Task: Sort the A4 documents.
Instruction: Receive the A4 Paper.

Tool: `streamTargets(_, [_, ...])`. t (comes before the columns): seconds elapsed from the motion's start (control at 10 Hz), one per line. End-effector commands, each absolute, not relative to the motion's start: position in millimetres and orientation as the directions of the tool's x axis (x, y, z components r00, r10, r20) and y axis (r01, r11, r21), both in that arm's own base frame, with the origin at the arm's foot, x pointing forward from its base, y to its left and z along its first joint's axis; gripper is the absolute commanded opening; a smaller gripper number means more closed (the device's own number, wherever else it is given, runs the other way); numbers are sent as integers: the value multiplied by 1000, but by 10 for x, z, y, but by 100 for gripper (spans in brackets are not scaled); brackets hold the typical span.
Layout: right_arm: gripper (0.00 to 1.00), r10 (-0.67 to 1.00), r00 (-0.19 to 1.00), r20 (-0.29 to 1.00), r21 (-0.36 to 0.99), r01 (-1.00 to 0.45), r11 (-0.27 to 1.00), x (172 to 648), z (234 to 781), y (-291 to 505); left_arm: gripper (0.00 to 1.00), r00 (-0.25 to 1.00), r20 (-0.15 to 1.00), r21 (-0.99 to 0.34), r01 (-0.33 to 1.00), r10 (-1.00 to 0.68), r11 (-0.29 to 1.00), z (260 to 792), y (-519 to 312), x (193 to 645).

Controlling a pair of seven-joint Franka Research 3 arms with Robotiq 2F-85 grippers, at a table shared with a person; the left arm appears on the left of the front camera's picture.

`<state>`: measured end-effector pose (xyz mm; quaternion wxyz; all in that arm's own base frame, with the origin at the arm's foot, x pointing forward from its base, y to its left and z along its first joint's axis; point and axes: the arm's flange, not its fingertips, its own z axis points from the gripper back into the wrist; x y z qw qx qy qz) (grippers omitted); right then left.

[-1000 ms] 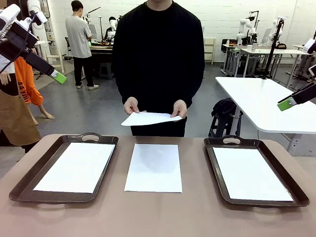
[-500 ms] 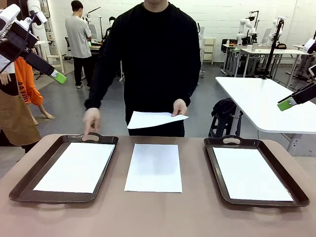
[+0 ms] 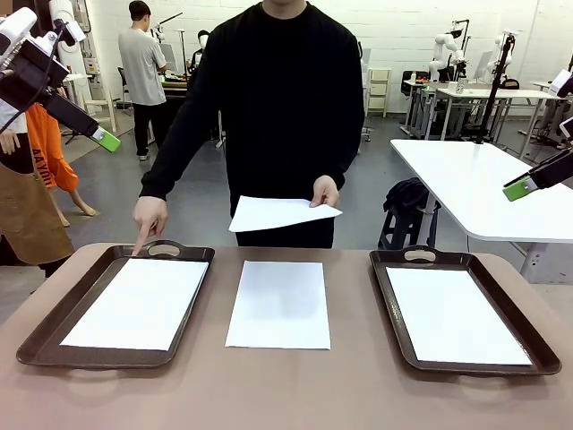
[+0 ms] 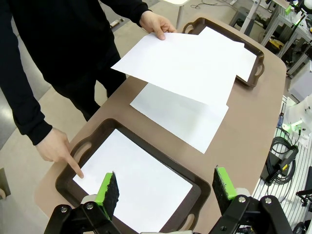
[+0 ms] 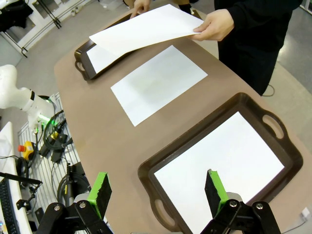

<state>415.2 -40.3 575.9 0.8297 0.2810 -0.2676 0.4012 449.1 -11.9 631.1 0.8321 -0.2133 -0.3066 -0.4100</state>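
My left gripper [image 4: 165, 187] and right gripper [image 5: 158, 190] hang open, empty, and the person's hand [image 3: 149, 218] points at the left tray [image 3: 36, 345], so I'd pinch the A4 sheet [image 3: 279, 213] held above the far edge of the table [image 3: 358, 390] by its rim, level.

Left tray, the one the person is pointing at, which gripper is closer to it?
Left. The left gripper hangs open above the left tray; the right gripper hangs open above the right tray, on the other side.
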Motion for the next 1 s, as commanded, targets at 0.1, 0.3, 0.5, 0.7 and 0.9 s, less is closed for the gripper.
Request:
streamTargets(0.1, [100,516,531,672,252,-819,515,4151,5754,-392,100,474,685,-101,814,-553,572,6319,-121,4482])
streamTargets(0.3, [100,516,531,672,252,-819,515,4151,5754,-392,100,474,685,-101,814,-553,572,6319,-121,4482])
streamTargets(0.5, [100,516,531,672,252,-819,515,4151,5754,-392,100,474,685,-101,814,-553,572,6319,-121,4482])
streamTargets(0.7, [100,516,531,672,252,-819,515,4151,5754,-392,100,474,685,-101,814,-553,572,6319,-121,4482])
streamTargets(0.9, [100,516,531,672,252,-819,515,4151,5754,-392,100,474,685,-101,814,-553,572,6319,-121,4482])
